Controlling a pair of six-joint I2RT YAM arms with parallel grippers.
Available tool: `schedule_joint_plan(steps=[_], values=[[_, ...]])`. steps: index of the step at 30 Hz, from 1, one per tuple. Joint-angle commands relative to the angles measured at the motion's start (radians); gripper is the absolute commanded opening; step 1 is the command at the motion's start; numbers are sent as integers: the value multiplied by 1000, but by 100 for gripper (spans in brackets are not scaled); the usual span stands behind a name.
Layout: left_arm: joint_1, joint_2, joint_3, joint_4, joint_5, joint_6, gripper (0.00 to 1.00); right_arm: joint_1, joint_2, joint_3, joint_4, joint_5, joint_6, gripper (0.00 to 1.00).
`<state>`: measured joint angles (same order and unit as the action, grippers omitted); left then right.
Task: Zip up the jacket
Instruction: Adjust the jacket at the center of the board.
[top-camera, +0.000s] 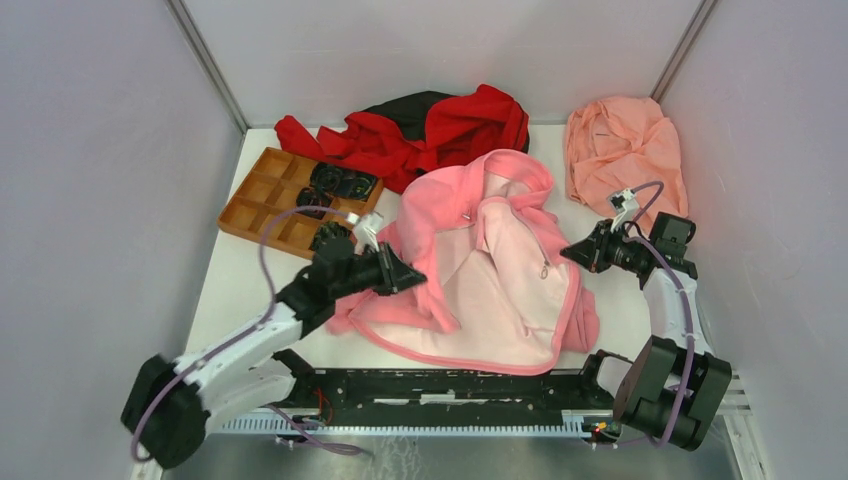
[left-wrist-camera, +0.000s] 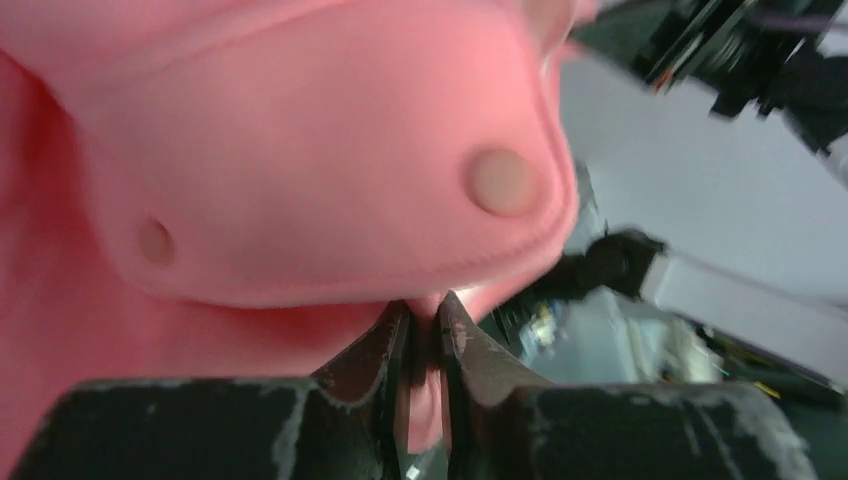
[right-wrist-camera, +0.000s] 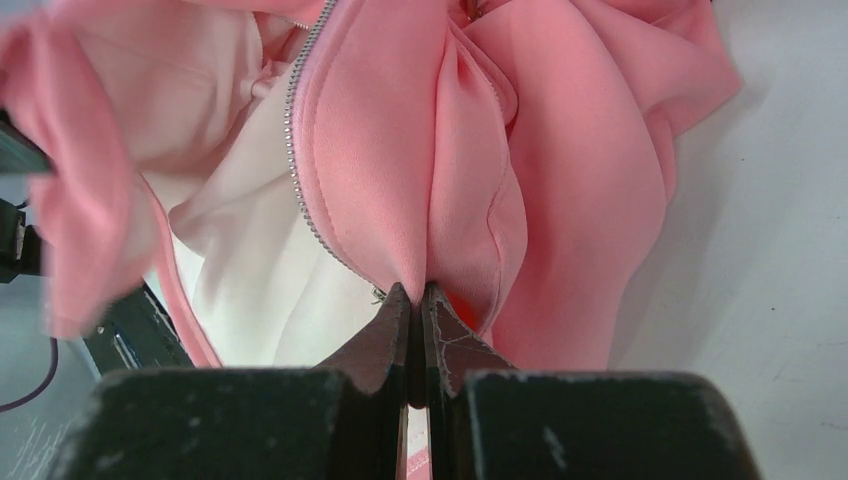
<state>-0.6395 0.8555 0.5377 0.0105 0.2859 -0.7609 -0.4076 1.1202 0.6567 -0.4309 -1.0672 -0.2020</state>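
Right gripper (right-wrist-camera: 418, 292) pinches jacket (top-camera: 500, 280) beside zipper teeth (right-wrist-camera: 290, 150). Left gripper (left-wrist-camera: 422, 310) barely parted on fabric, hold unclear. Re-clamp, keep both front edges taut and aligned.

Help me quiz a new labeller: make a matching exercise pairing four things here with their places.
1 jacket
2 tray
3 red garment
4 peach cloth

A back right
B back middle
C front centre, unzipped
D left side

Pairs: 1-C, 2-D, 3-B, 4-A
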Motion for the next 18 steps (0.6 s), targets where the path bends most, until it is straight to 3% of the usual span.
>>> schedule_joint_plan(steps=[1,3,5,7,9,11,14,18], values=[[1,176,-151,592,479,-387,20,4,-5,3,28,-9,4,0],[-2,174,-145,692,529,-444,23,4,1,1,27,-12,4,0],[-3,139,-113,682,575,-446,29,4,5,1,34,-14,8,0],[-1,101,-75,464,560,-344,35,4,7,-2,48,-18,21,0],[0,90,-6,37,424,-103,44,4,7,-7,62,-23,33,0],[3,122,22,-278,178,62,57,4,6,-13,72,-24,39,0],[22,214,-10,-416,-52,100,60,6,4,-17,72,-28,39,0],[24,281,68,-462,-127,140,60,6,0,-9,47,-32,18,0]])
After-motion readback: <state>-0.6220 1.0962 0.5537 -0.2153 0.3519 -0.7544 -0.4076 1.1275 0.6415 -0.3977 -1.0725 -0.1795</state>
